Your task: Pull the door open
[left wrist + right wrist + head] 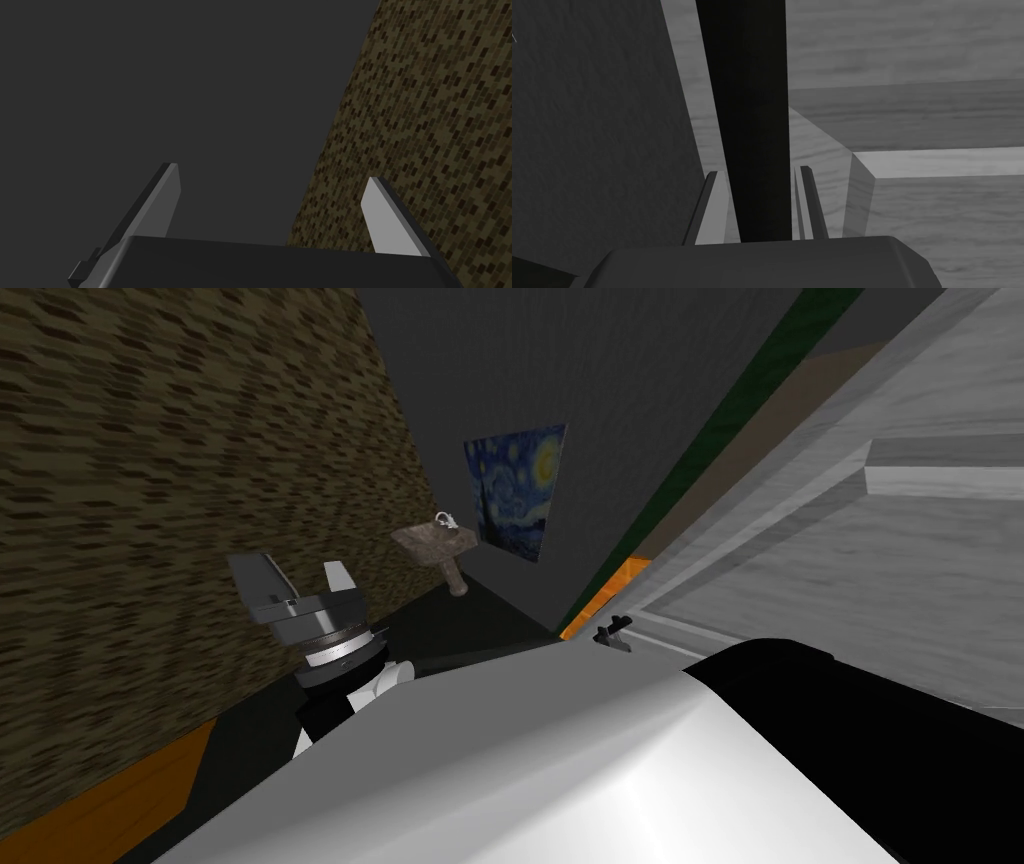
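A grey, wood-grained door [850,558] with raised panels fills the robot's right side in the head view, very close and running away toward the far corner. A dark green strip [700,458] runs beside its far edge, with a patch of orange floor [610,588] at the foot of that strip.

In the right wrist view, the right gripper [759,170] faces the same door [912,210]. Its jaws are drawn narrow, one on each side of a black bar [752,125] that runs straight up from between them. The fingers [714,215] lie against the bar's sides or just off them. A dark grey surface [597,125] stands beside the bar, on the side away from the panels.

The left gripper [295,568] is raised on the robot's left, near a wall [150,488] of small brown and olive tiles. In the left wrist view, the left gripper [272,172] has its jaws wide apart with nothing between them.

Farther off in the head view, a stone-coloured pedestal sink [437,546] stands against the dark grey end wall. Just beside it hangs a painting [515,488] of a swirling blue night sky.
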